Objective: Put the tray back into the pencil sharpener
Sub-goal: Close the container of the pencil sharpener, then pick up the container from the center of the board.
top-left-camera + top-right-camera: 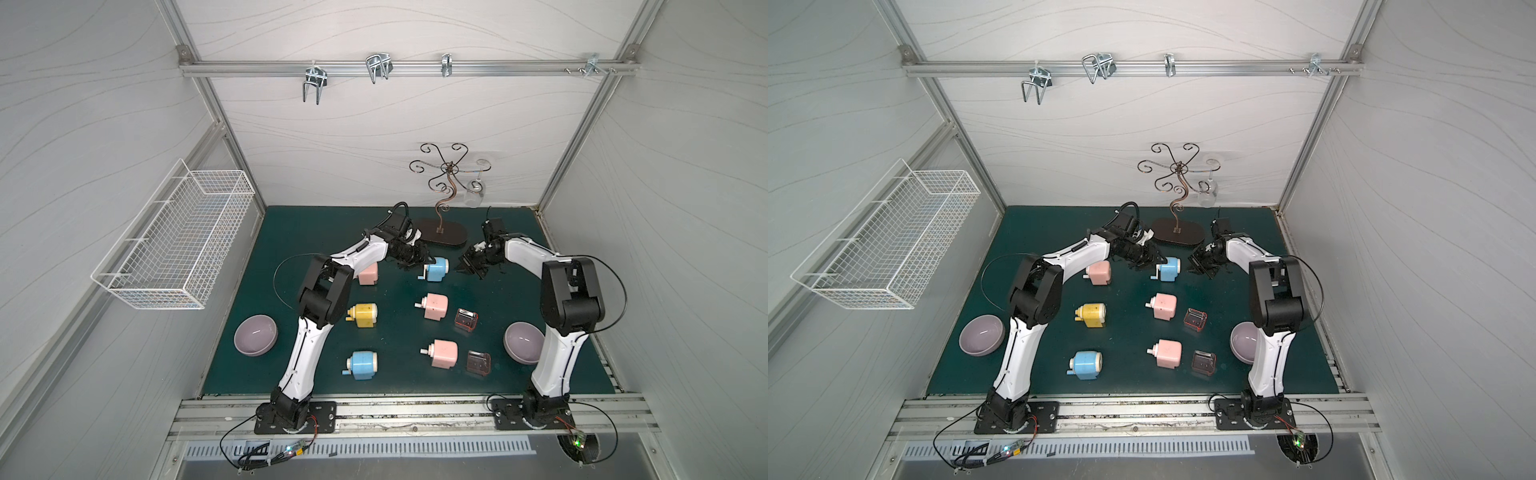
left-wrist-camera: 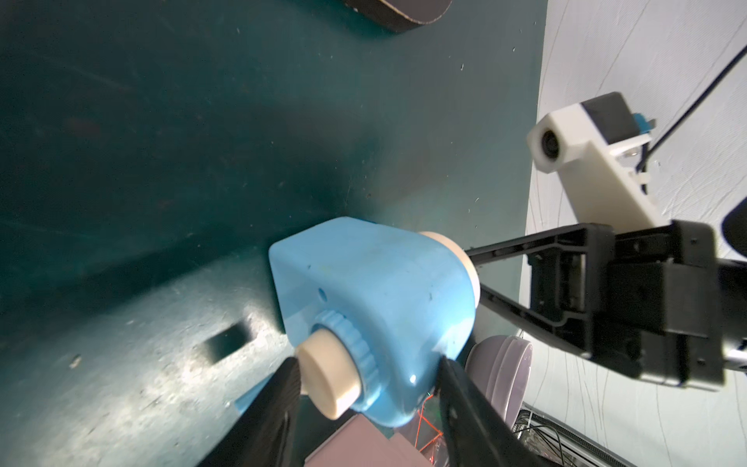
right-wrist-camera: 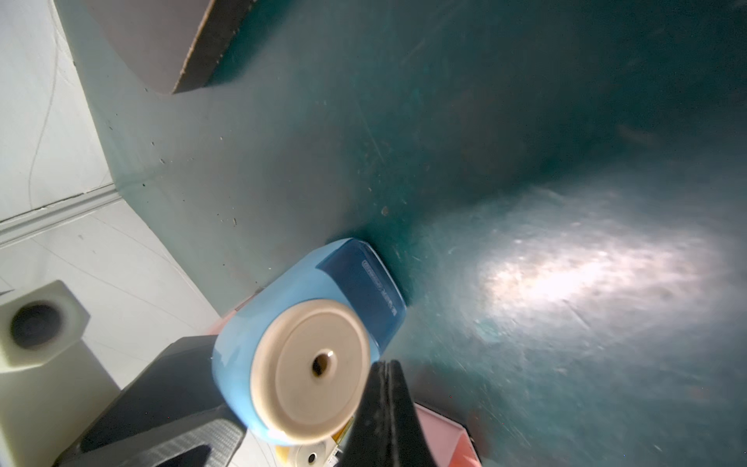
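At the back of the green mat [image 1: 291, 232], the blue pencil sharpener [image 1: 436, 269] stands with its dark tray [image 3: 364, 279] seated in the body. The left gripper [image 2: 370, 360] straddles the crank end, jaws parted either side. The right gripper [image 3: 382, 366] hovers just beside the pencil-hole face, jaws pressed together, empty. Nearer the front, a loose clear tray [image 1: 466, 319] lies beside a pink sharpener [image 1: 436, 306].

Your arms [image 1: 305, 357] have white shells and black joints; thin black cables [image 1: 274, 276] loop off them, and their baseplates [image 1: 324, 411] are black.
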Tool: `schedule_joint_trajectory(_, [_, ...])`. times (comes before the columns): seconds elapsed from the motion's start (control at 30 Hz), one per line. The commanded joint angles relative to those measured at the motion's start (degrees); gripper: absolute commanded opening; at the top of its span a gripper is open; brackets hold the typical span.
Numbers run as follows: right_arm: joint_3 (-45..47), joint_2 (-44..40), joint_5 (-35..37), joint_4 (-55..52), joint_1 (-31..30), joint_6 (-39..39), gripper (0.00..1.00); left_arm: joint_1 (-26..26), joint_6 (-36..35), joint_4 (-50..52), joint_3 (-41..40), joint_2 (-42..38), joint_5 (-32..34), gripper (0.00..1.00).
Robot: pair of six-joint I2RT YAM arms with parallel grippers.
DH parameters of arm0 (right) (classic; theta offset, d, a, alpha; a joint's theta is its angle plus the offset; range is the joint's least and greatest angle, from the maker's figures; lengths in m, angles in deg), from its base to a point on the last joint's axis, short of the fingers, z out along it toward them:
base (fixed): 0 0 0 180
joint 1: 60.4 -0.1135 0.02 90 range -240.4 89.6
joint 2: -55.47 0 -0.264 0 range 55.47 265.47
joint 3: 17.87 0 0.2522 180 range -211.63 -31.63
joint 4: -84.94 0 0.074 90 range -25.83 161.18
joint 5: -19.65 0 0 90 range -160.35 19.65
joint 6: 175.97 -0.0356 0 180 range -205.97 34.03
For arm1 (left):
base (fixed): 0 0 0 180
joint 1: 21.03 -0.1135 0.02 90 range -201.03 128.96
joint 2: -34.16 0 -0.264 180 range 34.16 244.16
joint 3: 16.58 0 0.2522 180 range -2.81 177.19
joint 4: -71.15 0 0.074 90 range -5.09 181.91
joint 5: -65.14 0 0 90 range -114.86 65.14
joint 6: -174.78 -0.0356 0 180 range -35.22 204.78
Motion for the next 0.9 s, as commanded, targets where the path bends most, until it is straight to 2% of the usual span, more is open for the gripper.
schedule_joint_trajectory(0.0, [0.9, -2.4, 1.8, -3.8, 0.6, 2.9, 0.06, 0.8, -1.3, 5.1, 0.6, 2.8, 2.9, 0.59])
schedule_joint_trajectory(0.53, [1.5, -8.4, 6.0, -10.7, 1.1, 8.0, 0.08, -0.2, -2.6, 5.6, 0.6, -1.4, 3.5, 0.64])
schedule_joint_trajectory(0.7, [3.5, -13.0, 9.1, -13.5, 1.1, 9.4, 0.08, -1.4, -3.3, 6.1, -3.3, -6.5, 5.2, 0.65])
schedule_joint_trajectory(0.87, [7.4, -19.2, 12.0, -16.0, 0.9, 10.1, 0.08, -3.0, -4.3, 6.0, -10.1, -14.7, 7.7, 0.65])
